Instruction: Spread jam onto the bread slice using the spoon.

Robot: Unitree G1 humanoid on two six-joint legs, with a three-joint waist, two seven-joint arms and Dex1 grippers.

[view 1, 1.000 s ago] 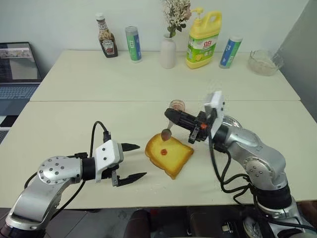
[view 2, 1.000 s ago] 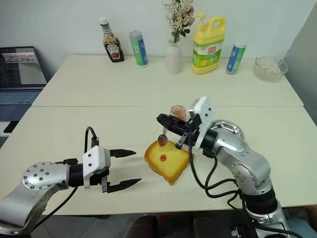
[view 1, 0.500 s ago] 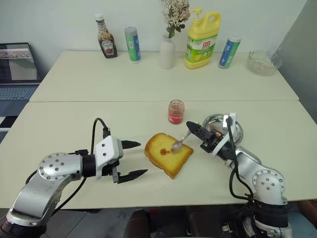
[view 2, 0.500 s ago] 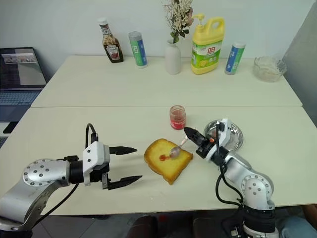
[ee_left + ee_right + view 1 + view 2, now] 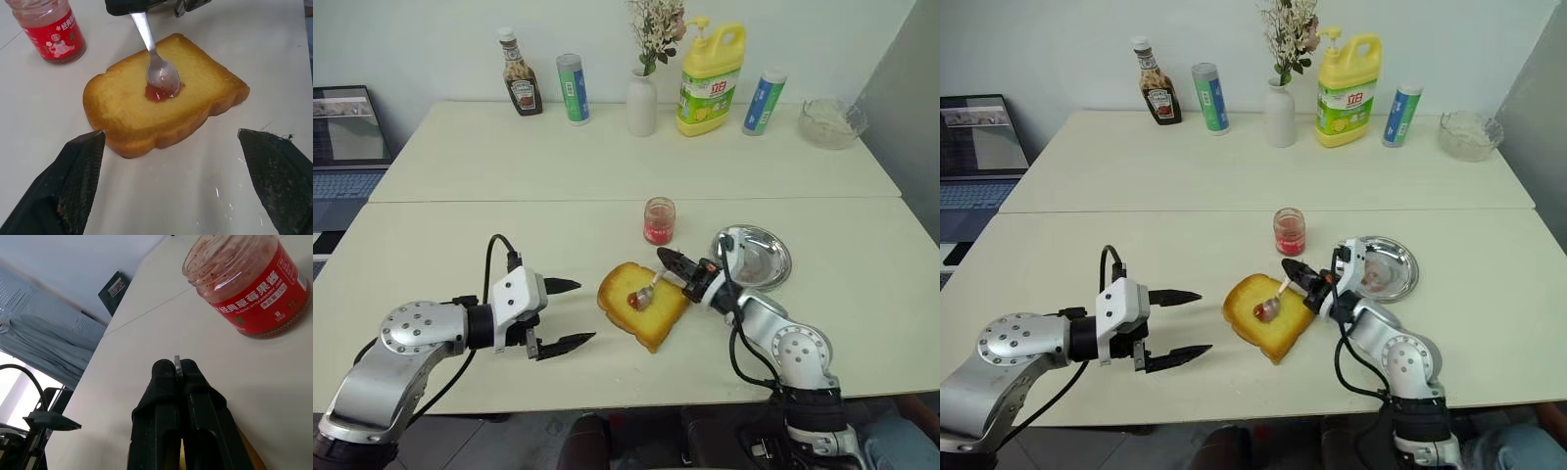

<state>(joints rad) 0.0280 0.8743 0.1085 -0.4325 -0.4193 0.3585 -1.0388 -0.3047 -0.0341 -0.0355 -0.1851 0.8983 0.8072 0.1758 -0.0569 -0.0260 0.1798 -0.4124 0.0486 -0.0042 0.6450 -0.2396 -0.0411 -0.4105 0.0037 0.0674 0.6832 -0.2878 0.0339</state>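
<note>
The bread slice (image 5: 658, 318) lies flat on the near table, golden with a browner crust. A small red blob of jam (image 5: 155, 95) sits at its middle. The bowl of the silver spoon (image 5: 163, 75) rests on that blob. My right gripper (image 5: 666, 258) is shut on the spoon's thin handle and hangs low over the slice's far right edge. The jam jar (image 5: 659, 220) stands open just behind the slice, holding little jam. My left gripper (image 5: 586, 311) stays open just left of the slice, its fingers (image 5: 73, 186) apart and touching nothing.
A round steel dish (image 5: 773, 264) lies right of the slice, behind my right arm. Along the far edge stand a ketchup bottle (image 5: 514, 86), two tubes (image 5: 573, 88), a vase (image 5: 641, 103), a yellow detergent bottle (image 5: 710, 78) and a glass bowl (image 5: 827, 122). A laptop (image 5: 342, 137) sits far left.
My right gripper has come down from above the slice, rolling its wrist, and has laid the spoon's bowl on the jam blob. The left gripper has stayed put.
</note>
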